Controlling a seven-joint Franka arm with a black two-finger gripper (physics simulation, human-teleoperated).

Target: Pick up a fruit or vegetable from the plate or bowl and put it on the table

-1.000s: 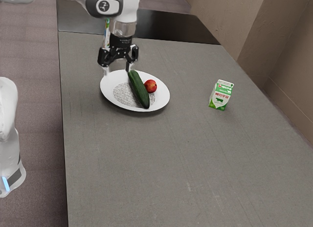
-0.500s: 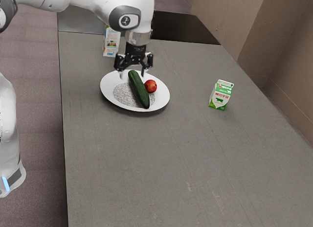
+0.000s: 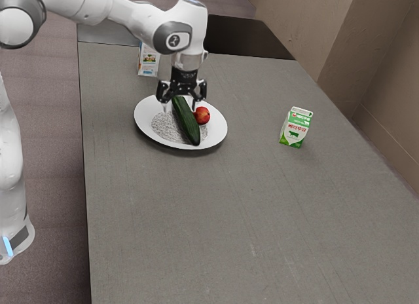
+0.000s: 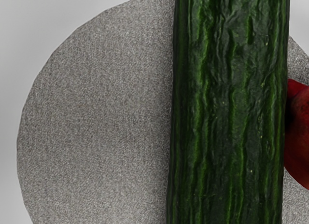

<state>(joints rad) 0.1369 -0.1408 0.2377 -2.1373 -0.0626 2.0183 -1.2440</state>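
Over the plate's far part in the exterior view is my gripper (image 3: 179,107), open, its fingers on either side of the cucumber's upper end. The dark green cucumber (image 3: 187,122) lies across the white plate (image 3: 147,134), and a red fruit (image 3: 202,115) rests beside it. In the wrist view the cucumber (image 4: 229,108) runs lengthwise close under my hand, with the red fruit (image 4: 298,134) at its side and the plate's speckled centre (image 4: 96,113) around them. Whether the fingertips touch the cucumber, I cannot tell.
A green and white milk carton (image 3: 296,128) stands on the grey table (image 3: 242,212), toward the exterior view's right. Another carton (image 3: 148,60) stands behind the plate, close to the arm. The table's long edge runs down the exterior view's left.
My gripper has moved toward the exterior view's right and lowered over the cucumber. The rear carton, mostly hidden by the arm before, has come into sight. Cucumber, fruit and plate have stayed put.
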